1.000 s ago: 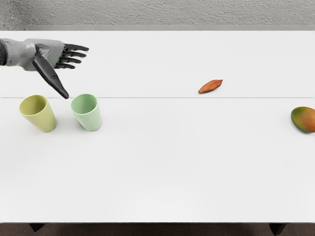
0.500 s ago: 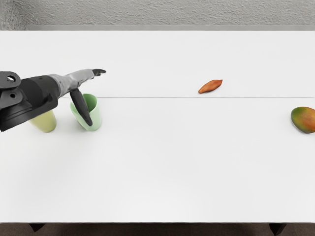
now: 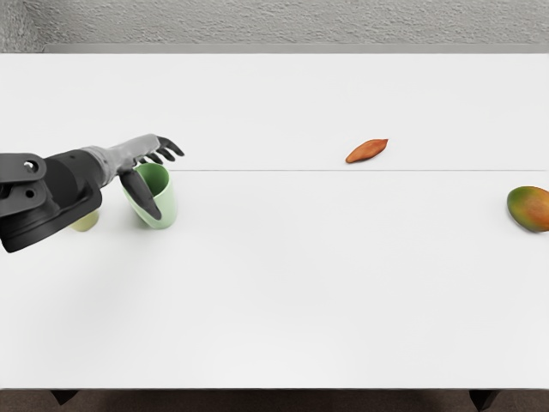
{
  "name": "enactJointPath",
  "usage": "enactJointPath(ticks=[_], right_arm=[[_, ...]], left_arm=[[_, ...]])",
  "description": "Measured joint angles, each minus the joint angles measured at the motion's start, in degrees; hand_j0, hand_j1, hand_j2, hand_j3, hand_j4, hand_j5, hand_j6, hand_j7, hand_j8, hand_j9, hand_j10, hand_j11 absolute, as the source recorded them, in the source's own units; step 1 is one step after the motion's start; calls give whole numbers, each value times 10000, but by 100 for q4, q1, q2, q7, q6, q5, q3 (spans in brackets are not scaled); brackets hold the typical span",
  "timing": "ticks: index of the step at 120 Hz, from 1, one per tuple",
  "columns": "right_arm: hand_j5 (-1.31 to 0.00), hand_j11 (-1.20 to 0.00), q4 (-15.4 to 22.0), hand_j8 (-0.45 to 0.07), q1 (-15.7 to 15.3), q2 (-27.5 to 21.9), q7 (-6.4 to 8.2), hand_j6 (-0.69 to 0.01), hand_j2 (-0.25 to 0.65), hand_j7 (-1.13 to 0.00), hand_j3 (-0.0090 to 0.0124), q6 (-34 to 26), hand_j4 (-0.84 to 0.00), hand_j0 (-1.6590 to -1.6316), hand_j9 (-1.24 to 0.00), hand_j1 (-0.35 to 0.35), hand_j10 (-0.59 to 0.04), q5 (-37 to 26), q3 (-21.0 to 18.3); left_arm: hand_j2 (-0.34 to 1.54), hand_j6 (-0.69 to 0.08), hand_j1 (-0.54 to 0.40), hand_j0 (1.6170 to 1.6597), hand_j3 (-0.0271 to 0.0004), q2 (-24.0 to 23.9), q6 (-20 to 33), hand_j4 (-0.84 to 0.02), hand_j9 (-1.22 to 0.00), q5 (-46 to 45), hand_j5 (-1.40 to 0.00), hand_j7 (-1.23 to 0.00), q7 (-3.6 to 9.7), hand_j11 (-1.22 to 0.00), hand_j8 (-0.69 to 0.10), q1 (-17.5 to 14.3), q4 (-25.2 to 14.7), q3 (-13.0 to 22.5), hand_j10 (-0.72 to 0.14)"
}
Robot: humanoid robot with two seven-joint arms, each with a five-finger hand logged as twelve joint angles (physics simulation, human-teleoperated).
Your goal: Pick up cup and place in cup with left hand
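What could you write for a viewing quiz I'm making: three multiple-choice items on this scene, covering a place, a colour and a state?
1. Where is the mango?
A) Picture's right edge
B) Top left
C) Bottom centre

2. What colour is the cup partly behind the left hand's thumb?
A) Blue
B) Pale green
C) Red

3. How is the left hand?
A) Clenched in a fist
B) Gripping the mango
C) Open

Key:
1: A, the picture's right edge cuts the mango off.
2: B, its visible wall is pale green.
3: C, its thumb stands apart from its other fingers.
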Motion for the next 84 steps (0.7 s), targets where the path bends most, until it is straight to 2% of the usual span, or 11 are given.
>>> enactJointPath(ticks=[37, 58, 84], right_arm=[[-1, 0, 0, -4, 0, 0, 0, -6, 0, 0, 0, 1, -4, -16581, -1, -3491, -3, 0, 0], [-1, 0, 0, -4, -1, 0, 2, -5, 1, 0, 0, 0, -4, -16581, 0, -3491, -2, 0, 0], [-1, 0, -1, -3, -1, 0, 1, -5, 1, 0, 0, 1, -3, -16581, 0, -3491, -2, 0, 0]], left_arm=[[810, -3900, -999, 16580, 0, 5, -3, -3889, -4893, 16, -4833, -4830, 11, -4916, -3800, 0, -30, 5, -3726], [831, -4170, -1019, 16571, 0, 9, -14, -4161, -5331, 4, -5271, -5267, 11, -5352, -3708, -45, -37, 7, -3558], [820, -4205, -1094, 16568, 0, 187, -85, -4201, -5540, -13, -5586, -5581, 12, -5560, -3584, -337, -209, 3, -3455]])
